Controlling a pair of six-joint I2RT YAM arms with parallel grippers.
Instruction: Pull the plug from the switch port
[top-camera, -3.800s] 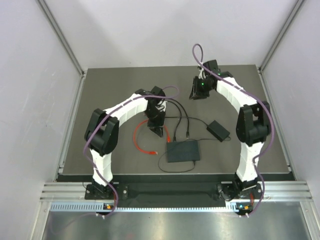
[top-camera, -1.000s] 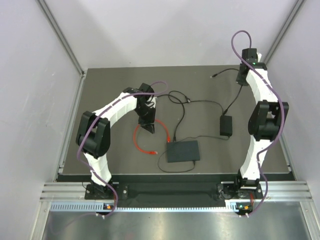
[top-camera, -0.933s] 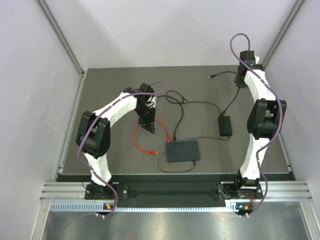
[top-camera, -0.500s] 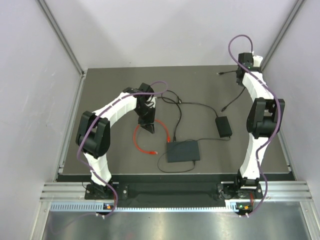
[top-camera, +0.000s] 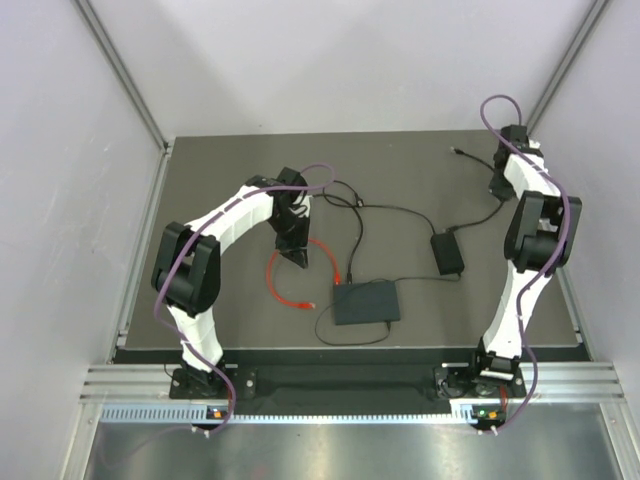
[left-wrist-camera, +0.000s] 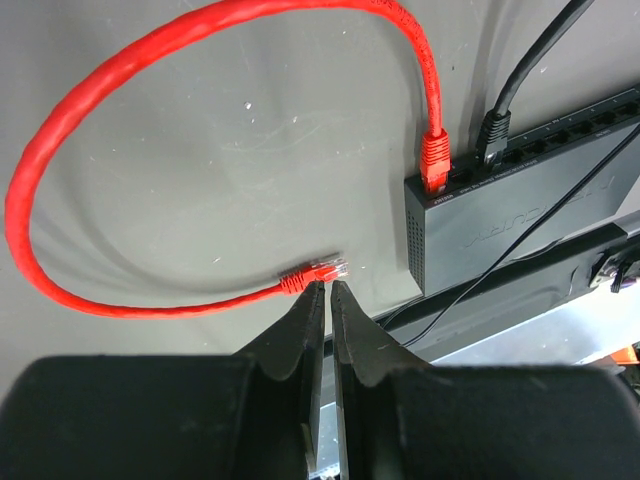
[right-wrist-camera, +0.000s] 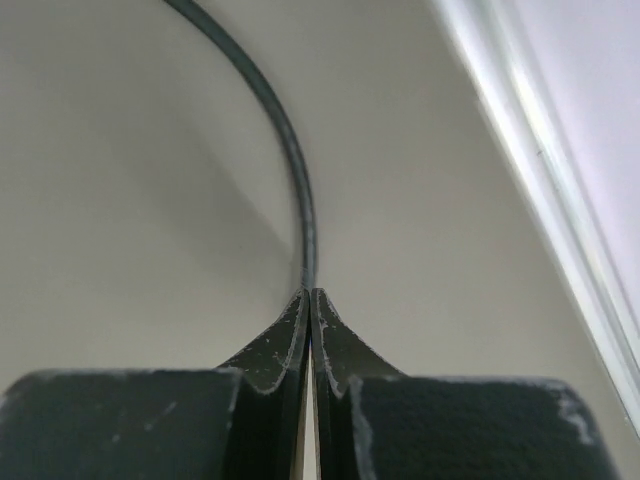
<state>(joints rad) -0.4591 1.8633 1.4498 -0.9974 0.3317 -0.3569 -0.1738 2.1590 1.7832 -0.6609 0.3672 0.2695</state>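
Black cable (right-wrist-camera: 300, 190) pinched in the closed right end effector (right-wrist-camera: 310, 292), well apart from the switch (top-camera: 366, 301).

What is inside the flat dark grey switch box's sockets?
A red plug and a black plug sit in sockets near one end of the switch; their tips are hidden inside.

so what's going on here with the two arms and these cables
The right end effector is shut on a thin black cable near the far right corner of the dark mat, with a loose plug end lying just beyond. The left end effector hangs nearly closed, apparently holding nothing, over the free end of a red patch cable. Its red plug and a black plug sit in the flat dark grey switch box.
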